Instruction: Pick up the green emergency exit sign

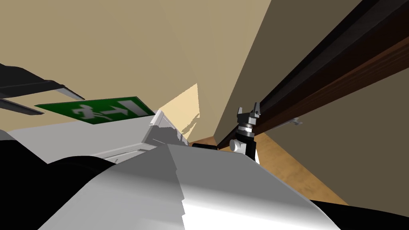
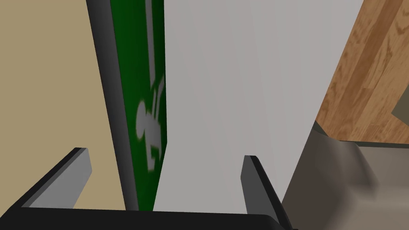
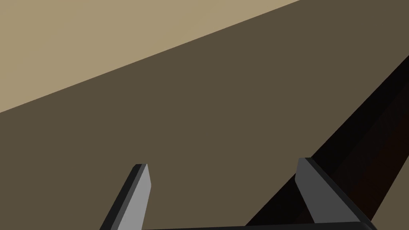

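The green emergency exit sign (image 2: 145, 100) sits at the back edge of a light grey surface (image 2: 239, 80), right against the beige wall (image 2: 44, 80). Its green face carries a white running figure, and a dark rim runs along the side nearest the wall. In the head view the sign shows as a long green panel with its white arrow and figure facing the camera, though I cannot tell whether it lies flat or leans on the wall. The left hand (image 2: 165, 156) is lined up with the sign, its two blade-like fingers (image 2: 70, 177) spread wide and gripping nothing. One finger is out over the wall side and the other over the bare grey top, so the near end of the sign falls in the gap between them, closer to the wall-side finger and touching neither (a clear strip of beige separates that finger from the dark rim). Beyond the far side of the surface lies a patch of wooden floor (image 2: 367, 72). The right hand (image 1: 248, 112) is held up off to the right, just beside a dark brown wooden strip (image 1: 319, 80) that runs along the shaded wall. Its fingers are likewise parted and hold nothing.
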Available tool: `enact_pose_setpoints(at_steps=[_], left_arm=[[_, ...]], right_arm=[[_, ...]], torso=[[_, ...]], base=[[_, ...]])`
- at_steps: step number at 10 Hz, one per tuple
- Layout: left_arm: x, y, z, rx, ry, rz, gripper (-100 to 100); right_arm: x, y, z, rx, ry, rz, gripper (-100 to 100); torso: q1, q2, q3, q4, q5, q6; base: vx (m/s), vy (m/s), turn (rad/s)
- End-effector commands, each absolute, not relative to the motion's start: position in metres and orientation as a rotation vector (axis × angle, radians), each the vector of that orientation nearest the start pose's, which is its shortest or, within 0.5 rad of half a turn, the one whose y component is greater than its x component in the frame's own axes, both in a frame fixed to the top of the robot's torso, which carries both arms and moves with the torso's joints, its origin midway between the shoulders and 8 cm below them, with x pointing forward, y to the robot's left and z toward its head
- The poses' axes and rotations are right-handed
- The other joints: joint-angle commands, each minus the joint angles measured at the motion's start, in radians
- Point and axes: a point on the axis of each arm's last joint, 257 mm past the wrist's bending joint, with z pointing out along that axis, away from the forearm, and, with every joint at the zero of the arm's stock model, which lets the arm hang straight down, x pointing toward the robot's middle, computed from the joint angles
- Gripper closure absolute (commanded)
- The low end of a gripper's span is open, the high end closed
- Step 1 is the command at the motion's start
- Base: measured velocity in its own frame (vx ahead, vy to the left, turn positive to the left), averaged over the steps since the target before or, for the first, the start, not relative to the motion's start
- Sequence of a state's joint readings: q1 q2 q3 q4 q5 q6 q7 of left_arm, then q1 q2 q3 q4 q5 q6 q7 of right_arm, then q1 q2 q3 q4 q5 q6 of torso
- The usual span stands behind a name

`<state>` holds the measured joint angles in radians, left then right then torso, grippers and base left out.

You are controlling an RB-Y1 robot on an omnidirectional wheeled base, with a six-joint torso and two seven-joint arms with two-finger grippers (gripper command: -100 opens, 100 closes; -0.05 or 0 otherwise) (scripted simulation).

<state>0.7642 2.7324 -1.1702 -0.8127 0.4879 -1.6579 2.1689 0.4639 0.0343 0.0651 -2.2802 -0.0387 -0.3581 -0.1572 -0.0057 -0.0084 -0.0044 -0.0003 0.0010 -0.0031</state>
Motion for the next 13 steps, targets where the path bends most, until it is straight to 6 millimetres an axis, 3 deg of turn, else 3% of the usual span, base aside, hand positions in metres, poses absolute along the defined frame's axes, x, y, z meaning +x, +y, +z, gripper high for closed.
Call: enact_pose_setpoints(at_steps=[1,2,6,7,8,11,12,13], left_arm=[[0.198,0.638,0.081,-2.542,1.743,0.133,-100],[0.198,0.639,0.080,-2.540,1.743,0.133,100],[0.198,0.639,0.081,-2.537,1.742,0.133,100],[0.198,0.639,0.081,-2.537,1.742,0.133,0],[0.204,0.628,0.089,-2.543,1.741,0.143,100],[0.213,0.613,0.102,-2.548,1.736,0.155,100],[0.211,0.618,0.098,-2.544,1.738,0.153,100],[0.212,0.617,0.098,-2.546,1.738,0.152,0]], right_arm=[[0.372,-0.262,0.009,0.866,0.588,1.526,0],[0.372,-0.262,0.009,0.866,0.588,1.526,0],[0.372,-0.262,0.009,0.866,0.588,1.526,0],[0.372,-0.262,0.009,0.866,0.588,1.526,0],[0.372,-0.262,0.009,0.866,0.588,1.526,0],[0.372,-0.262,0.009,0.866,0.588,1.526,0],[0.372,-0.262,0.009,0.866,0.588,1.526,0],[0.372,-0.262,0.009,0.866,0.588,1.526,0]], torso=[[0.000,0.000,0.000,0.000,0.000,0.000],[0.000,0.000,0.000,0.000,0.000,0.000],[0.000,0.002,0.001,0.000,0.001,-0.001],[0.000,0.002,0.001,0.000,0.001,-0.001],[0.000,0.002,0.001,0.000,0.001,-0.001],[-0.002,0.000,0.000,0.000,0.000,0.000],[-0.002,0.000,0.000,0.000,-0.001,0.000],[-0.002,0.001,0.000,0.000,0.000,-0.001]], base=[[0.000,0.000,0.000],[0.000,0.000,0.000],[0.002,0.001,-0.001],[0.000,0.000,0.000],[0.003,0.004,-0.013],[0.008,0.010,-0.030],[0.002,0.003,-0.011],[0.000,0.000,0.000]])
